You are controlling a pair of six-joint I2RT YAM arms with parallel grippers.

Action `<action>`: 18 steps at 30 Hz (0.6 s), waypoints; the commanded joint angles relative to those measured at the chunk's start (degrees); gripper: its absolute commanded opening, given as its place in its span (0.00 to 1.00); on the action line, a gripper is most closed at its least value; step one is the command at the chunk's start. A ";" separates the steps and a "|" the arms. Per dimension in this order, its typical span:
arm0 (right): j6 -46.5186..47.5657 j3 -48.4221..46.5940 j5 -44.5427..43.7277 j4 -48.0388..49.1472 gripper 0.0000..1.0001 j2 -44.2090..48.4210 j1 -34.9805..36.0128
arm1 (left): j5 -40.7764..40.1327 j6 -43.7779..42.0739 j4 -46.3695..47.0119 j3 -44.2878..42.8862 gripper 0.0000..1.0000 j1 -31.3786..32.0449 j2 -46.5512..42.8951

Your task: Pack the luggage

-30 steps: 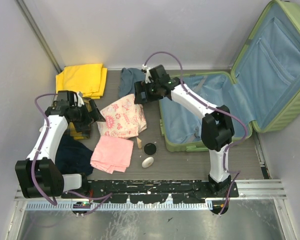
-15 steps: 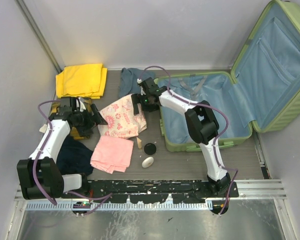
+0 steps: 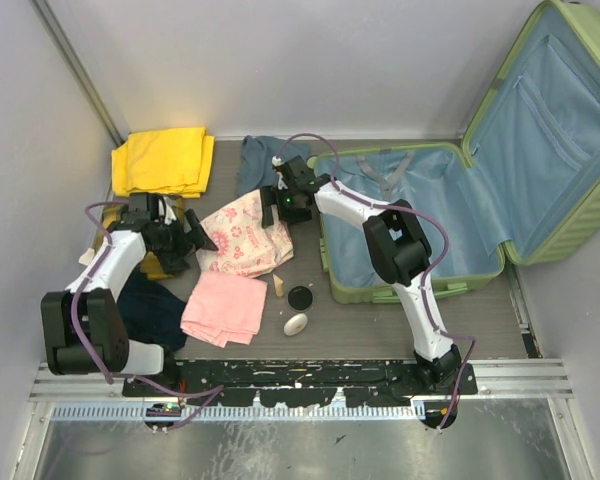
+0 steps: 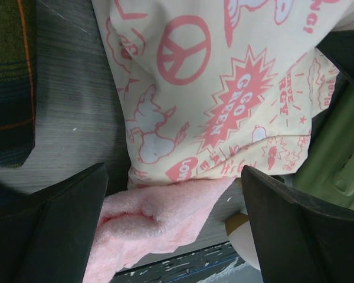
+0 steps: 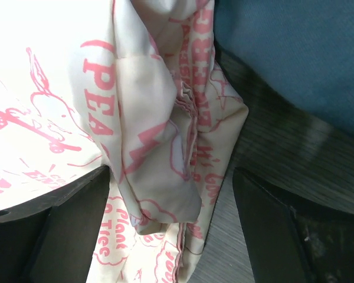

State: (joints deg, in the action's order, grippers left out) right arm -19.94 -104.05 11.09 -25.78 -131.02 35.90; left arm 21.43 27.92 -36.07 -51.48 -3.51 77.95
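Swung off the suitcase (image 3: 565, 120), the right fingers (image 5: 47, 236) are straddling, spread, the cartoon-print garment's (image 5: 153, 118) edge; the left fingers (image 4: 47, 230), also spread, are approaching.

Luggage (image 3: 365, 293): lt-green shell, lt-blue lining. Printed cloth (image 3: 242, 235): cream w/ pink cartoon & text print. Towel (image 3: 223, 305): plain pink. Folded cloth (image 3: 162, 160): yellow. Back cloth (image 3: 255, 160): dusty blue. Plaid cloth (image 4: 9, 76): dk green w/ orange lines. Worktop (image 3: 380, 325): grey wood-grain.
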 commanded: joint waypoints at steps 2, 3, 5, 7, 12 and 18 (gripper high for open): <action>-1.85 0.33 2.51 0.97 0.87 -2.58 0.31 | 0.24 0.99 6.94 -0.67 0.93 0.51 4.25; -1.88 0.59 2.73 1.12 0.87 -2.50 0.31 | -0.11 1.10 7.79 -0.68 0.92 0.82 5.16; -1.94 0.82 3.42 1.54 0.84 -2.68 0.31 | -1.45 1.26 9.26 -0.71 0.88 1.40 7.74; -2.06 0.84 4.75 1.84 0.82 -3.01 0.31 | -3.83 1.45 9.64 -0.81 0.81 1.65 9.96; -3.57 1.13 9.55 3.37 0.72 -4.35 0.76 | -4.50 1.44 10.83 -0.90 0.71 2.75 14.57; -4.30 -2.75 11.92 4.48 0.47 -5.64 2.28 | -4.81 0.19 15.71 -2.15 0.45 5.69 18.56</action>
State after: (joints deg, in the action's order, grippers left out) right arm -22.68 -104.40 19.00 -20.53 -133.49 35.94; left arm 17.82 29.17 -25.82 -51.99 0.54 93.56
